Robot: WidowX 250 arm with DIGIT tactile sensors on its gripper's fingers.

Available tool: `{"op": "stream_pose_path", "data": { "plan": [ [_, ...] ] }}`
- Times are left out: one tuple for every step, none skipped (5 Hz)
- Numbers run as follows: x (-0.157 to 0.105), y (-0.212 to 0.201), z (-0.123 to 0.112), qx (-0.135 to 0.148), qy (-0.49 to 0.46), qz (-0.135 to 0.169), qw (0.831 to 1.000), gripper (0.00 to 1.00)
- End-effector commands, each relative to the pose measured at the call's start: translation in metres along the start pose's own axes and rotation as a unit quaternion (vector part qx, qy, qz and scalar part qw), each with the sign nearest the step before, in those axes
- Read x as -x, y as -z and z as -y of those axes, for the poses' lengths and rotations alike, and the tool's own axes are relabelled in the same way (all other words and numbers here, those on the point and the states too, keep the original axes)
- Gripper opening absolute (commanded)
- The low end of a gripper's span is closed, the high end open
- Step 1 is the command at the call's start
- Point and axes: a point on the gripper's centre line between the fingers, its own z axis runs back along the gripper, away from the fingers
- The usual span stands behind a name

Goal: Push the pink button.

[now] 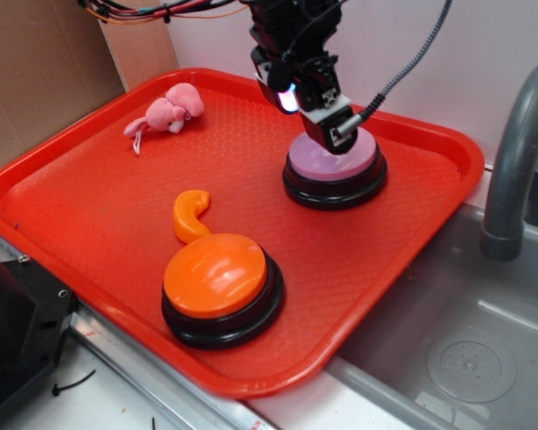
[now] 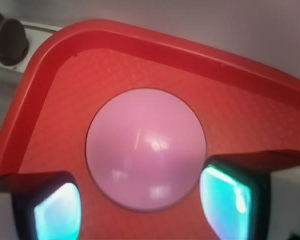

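While the red tray keeps a wide bare stretch through its middle, its raised rim curves close behind the pink button, which sits toward the tray's far right corner. A grey sink lies just past the tray's right edge, with a grey faucet rising beside it. Well apart from the pink button, an orange button stands near the front rim, a small curved orange piece just behind it, and a pink plush toy near the back left.

Directly above the pink button hangs the claw, its tip at or just over the dome; contact cannot be told. From the wrist view the two fingertips stand spread, one at each lower side of the pale dome, so the claw is released and grips nothing.

Reaching in from the top, the black arm points steeply downward, a cable trailing off to the right.
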Motion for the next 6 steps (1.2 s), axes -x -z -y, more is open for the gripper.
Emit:
{"op": "stream_pose_path", "data": {
  "plan": [
    [-0.009,0.009,-0.005,-0.009,-0.013,-0.026,1.000,1.00],
    [-0.011,0.008,-0.014,-0.012,-0.019,-0.028,0.999,1.00],
    [-0.016,-0.014,-0.010,-0.015,-0.012,-0.014,1.000,1.00],
    [-0.020,-0.043,-0.004,-0.026,-0.004,0.004,1.000,1.00],
    [-0.019,-0.057,-0.004,-0.027,-0.008,0.011,1.000,1.00],
    [-0.020,-0.057,-0.003,-0.026,-0.005,0.013,1.000,1.00]
  ]
}}
